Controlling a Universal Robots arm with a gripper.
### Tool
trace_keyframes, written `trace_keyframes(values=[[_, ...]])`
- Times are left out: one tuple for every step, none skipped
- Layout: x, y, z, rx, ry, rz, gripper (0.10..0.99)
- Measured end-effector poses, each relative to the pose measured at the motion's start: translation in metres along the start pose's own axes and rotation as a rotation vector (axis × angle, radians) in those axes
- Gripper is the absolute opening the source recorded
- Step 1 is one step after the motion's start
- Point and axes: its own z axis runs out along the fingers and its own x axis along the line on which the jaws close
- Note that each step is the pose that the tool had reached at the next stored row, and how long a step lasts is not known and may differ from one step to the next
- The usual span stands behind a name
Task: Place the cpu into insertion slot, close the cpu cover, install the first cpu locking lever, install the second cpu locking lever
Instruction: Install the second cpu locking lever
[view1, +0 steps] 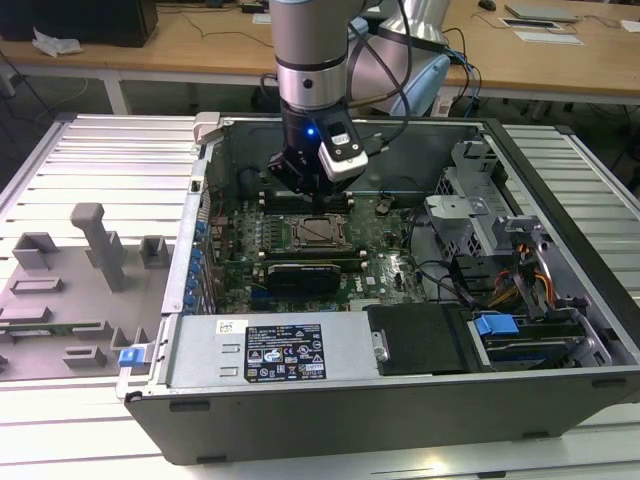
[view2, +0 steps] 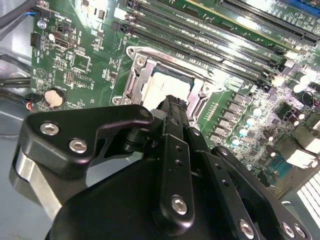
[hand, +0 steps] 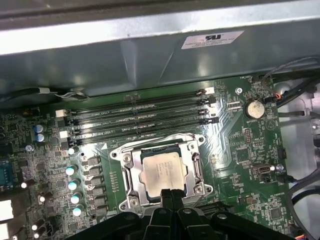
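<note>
The cpu (hand: 162, 171), a pale silver square chip, lies flat in the insertion slot (hand: 126, 176) on the green motherboard. The cpu cover (hand: 194, 165), a silver frame plate, lies down around the chip, which shows through its window. Thin wire levers run along the frame's edges; I cannot tell whether they are latched. My gripper (hand: 172, 196) hangs just above the socket's edge with its black fingers pressed together and nothing between them. The second wrist view has the gripper (view2: 173, 102) in front of the cpu (view2: 167, 86). From the exterior view, the gripper (view1: 302, 188) hovers just behind the socket (view1: 318, 232).
Several long black memory slots (hand: 140, 120) run beside the socket. A coin battery (hand: 254, 108) sits on the board. The open computer case (view1: 200, 180) walls in the board, with a power supply (view1: 280, 350) and drive bays (view1: 520, 300) toward the front and the exterior view's right. Grey fixtures (view1: 90, 245) stand outside.
</note>
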Motion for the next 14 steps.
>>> trace_keyframes(values=[[-0.0002, 0.0, -0.0015, 0.0, 0.0, 0.0, 0.106], [-0.0003, 0.0001, -0.0033, 0.0, 0.0001, 0.0, 0.106], [-0.0004, 0.0, -0.0037, 0.0, 0.0001, 0.0, 0.106], [-0.0007, -0.001, -0.0044, 0.0, 0.0001, 0.0, 0.106], [-0.0013, -0.0052, -0.0045, 0.0, 0.0, 0.0, 0.106], [-0.0016, -0.0064, -0.0045, 0.0, 0.0001, 0.0, 0.106], [-0.0018, -0.008, -0.0045, 0.0, 0.0001, 0.0, 0.106], [-0.0019, -0.0088, -0.0045, 0.0, 0.0001, 0.0, 0.106], [-0.0021, -0.0096, -0.0045, 0.0, 0.0001, 0.0, 0.106], [-0.0022, -0.0103, -0.0045, 0.0, 0.0, 0.0, 0.106], [-0.0024, -0.0118, -0.0045, 0.0, 0.0, 0.0, 0.106], [-0.0025, -0.0125, -0.0045, 0.0, 0.0, 0.0, 0.106], [-0.0026, -0.0133, -0.0045, 0.0, 0.0, 0.0, 0.106], [-0.0027, -0.0139, -0.0045, 0.0, 0.0001, 0.0, 0.106]])
